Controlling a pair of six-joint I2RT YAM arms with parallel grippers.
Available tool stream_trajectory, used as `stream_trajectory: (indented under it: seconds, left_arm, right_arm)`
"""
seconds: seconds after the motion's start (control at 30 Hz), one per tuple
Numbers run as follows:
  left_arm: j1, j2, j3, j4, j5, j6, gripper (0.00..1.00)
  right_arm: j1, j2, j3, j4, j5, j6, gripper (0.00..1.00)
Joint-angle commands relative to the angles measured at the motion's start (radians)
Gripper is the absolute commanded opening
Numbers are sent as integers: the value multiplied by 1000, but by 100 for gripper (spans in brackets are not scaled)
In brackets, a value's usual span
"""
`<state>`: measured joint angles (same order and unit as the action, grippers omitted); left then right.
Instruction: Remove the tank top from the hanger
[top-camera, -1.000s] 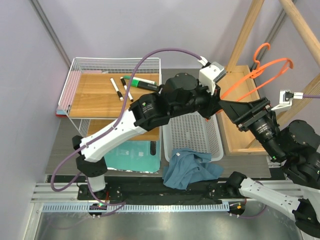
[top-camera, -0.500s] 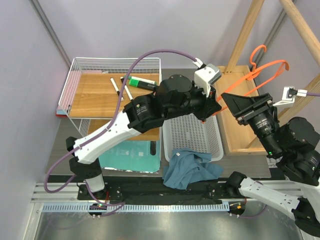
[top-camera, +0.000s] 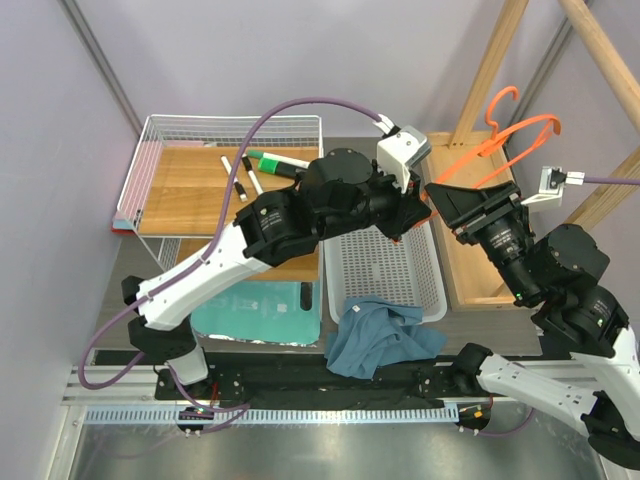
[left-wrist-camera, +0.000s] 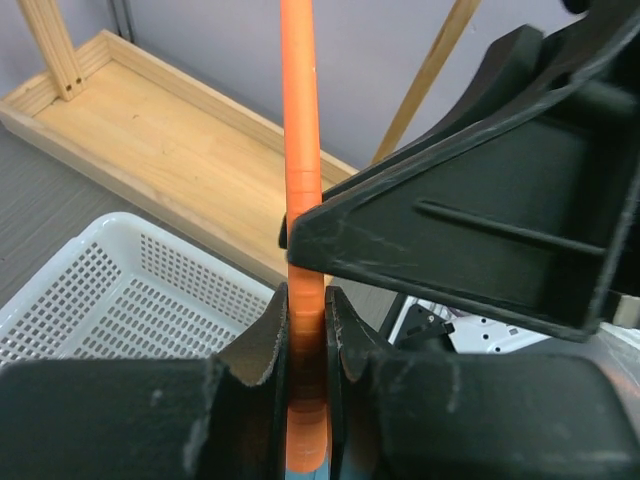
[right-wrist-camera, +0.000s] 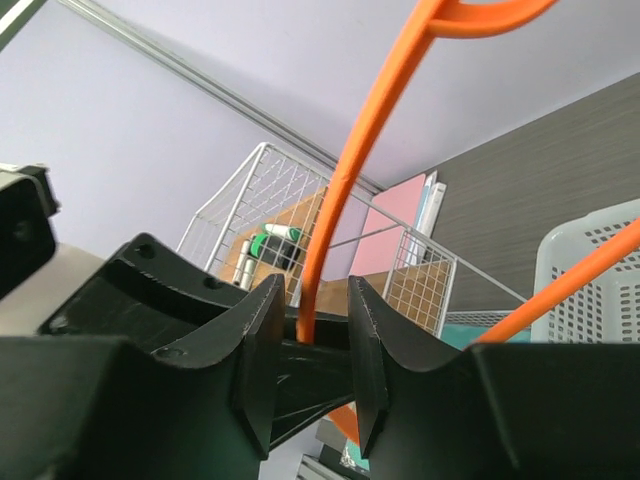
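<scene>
The left hand (left-wrist-camera: 305, 310) is clamping its two black fingers tight on a straight bar of the thin bright orange plastic hanger (left-wrist-camera: 300, 120), and the bar is running up out of the grip. The right hand (right-wrist-camera: 315, 310) is standing with its fingers a little apart on either side of another orange bar of the same hanger, with a sliver of space showing between bar and fingers, so it is not pinching it. In the overhead view the two hands are meeting nose to nose above the far end of the white perforated plastic basket (top-camera: 385, 265). There they are holding the hanger up in the air with its hook pointing away toward the pale wooden rack posts (top-camera: 490, 70).

The small dusty teal-blue fabric tank top (top-camera: 380, 335) is lying off the hanger in a crumpled heap, draping over the near rim of the white basket, well apart from both hands.

The dark grey desk (top-camera: 490, 322) is also carrying a flat mint-green mat (top-camera: 255, 310) beside the basket and a shallow light wooden tray (top-camera: 465, 255) on the right. A white wire crate (top-camera: 230, 120) at the back is holding a green marker (top-camera: 280, 162). Plain lavender-grey walls are enclosing the space.
</scene>
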<state>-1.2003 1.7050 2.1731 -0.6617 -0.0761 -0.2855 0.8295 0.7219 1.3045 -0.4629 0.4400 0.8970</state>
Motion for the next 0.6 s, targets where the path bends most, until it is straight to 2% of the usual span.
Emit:
stream_trajectory:
  seconds: [0.0,0.2,0.3,0.33,0.37,0.4,0.43,0.53,0.57]
  left_arm:
    - [-10,-54,-7,45,13,20,0]
    - [-10,-62,-22,50,32,16,0]
    - [-10,-61,-24,51,36,11,0]
    - [-10,-61,-25,50,32,11,0]
    - [-10,-62,-26,51,23,11,0]
    - [-10,-65,-27,54,18,6,0]
    - [-10,-70,-32,54,10,3,1]
    - [-10,-99,-62,80,-4,-4,29]
    - [-10,-116,-102,94,-11,-7,43]
  right_arm:
    - [3,10,-13,38,13,13,37]
    - [3,14,-25,59,8,19,37]
    - [3,25,-36,82,-9,45,32]
    - [3,25,-51,104,-15,58,17]
    - [3,22,-59,112,-14,95,8]
    - [3,22,-65,121,-8,117,1]
    - [3,21,-76,151,-9,132,1]
    - [3,31,-50,167,29,181,1]
    - [3,53,-36,168,43,183,1]
